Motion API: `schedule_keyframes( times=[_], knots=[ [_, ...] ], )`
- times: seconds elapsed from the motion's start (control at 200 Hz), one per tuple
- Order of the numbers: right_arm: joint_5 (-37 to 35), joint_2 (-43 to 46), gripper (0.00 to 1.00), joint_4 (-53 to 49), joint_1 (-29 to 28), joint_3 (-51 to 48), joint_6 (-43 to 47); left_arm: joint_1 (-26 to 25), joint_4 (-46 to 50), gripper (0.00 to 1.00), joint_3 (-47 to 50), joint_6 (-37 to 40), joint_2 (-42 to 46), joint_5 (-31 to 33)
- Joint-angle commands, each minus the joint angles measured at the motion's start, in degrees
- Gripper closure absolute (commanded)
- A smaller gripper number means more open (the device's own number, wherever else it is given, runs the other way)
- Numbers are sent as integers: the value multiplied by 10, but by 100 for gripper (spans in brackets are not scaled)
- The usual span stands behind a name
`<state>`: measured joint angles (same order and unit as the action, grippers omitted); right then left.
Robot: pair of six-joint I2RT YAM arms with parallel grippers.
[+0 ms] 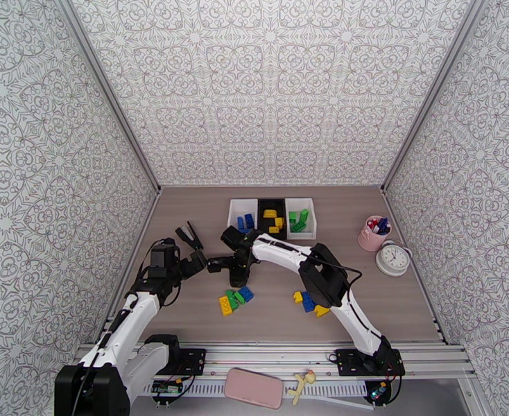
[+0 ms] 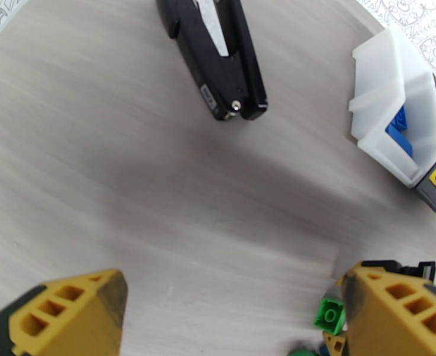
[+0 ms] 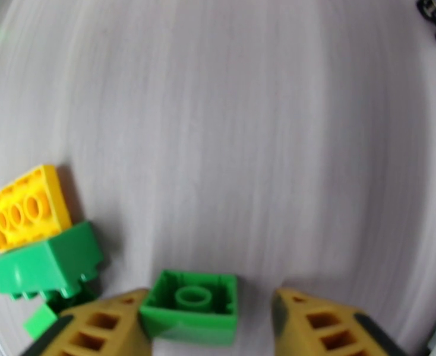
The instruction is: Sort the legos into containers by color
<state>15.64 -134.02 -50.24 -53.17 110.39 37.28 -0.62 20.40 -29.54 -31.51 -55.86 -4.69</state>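
Observation:
My right gripper (image 1: pixel 239 274) points down at the table, open, with a green lego (image 3: pixel 191 305) lying underside up between its fingers. The lego touches the left finger (image 3: pixel 108 324) and stands apart from the right one. Just left lie a yellow lego (image 3: pixel 27 213) and another green lego (image 3: pixel 46 265). My left gripper (image 1: pixel 197 260) hovers open and holds nothing, close beside the right one. The three joined containers stand at the back: the left white bin (image 1: pixel 232 215) holds blue legos, the black bin (image 1: pixel 272 201) yellow ones, the right white bin (image 1: pixel 313 220) green ones.
A black stapler (image 2: pixel 218 60) lies ahead of my left gripper. Loose legos form two heaps: one (image 1: pixel 234 299) under the right gripper, one (image 1: pixel 308 301) below the right forearm. A pink pen cup (image 1: pixel 374 234) and a white clock (image 1: pixel 393 259) stand at the right.

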Motion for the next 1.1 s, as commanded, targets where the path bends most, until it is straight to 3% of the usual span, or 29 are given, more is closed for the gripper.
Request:
schedule_keyframes(
  times=[0.0, 0.385, 0.625, 0.865, 1.095],
  knots=[
    [-4, -17, 54, -9, -2, 18, 0, 3, 8, 0, -15, 5, 0, -3],
    [-13, 1, 70, -5, -1, 13, -3, 1, 4, 0, -15, 6, 1, -2],
    [20, 69, 79, 66, 22, -50, -33, -19, -19, 0, -10, 25, 10, 1],
    [54, 183, 79, 190, 87, -173, -109, -86, -119, 0, 22, 64, 40, 18],
    [30, 324, 79, 428, 177, -361, -265, -184, -207, 0, 21, 145, 38, 38]
  ],
)
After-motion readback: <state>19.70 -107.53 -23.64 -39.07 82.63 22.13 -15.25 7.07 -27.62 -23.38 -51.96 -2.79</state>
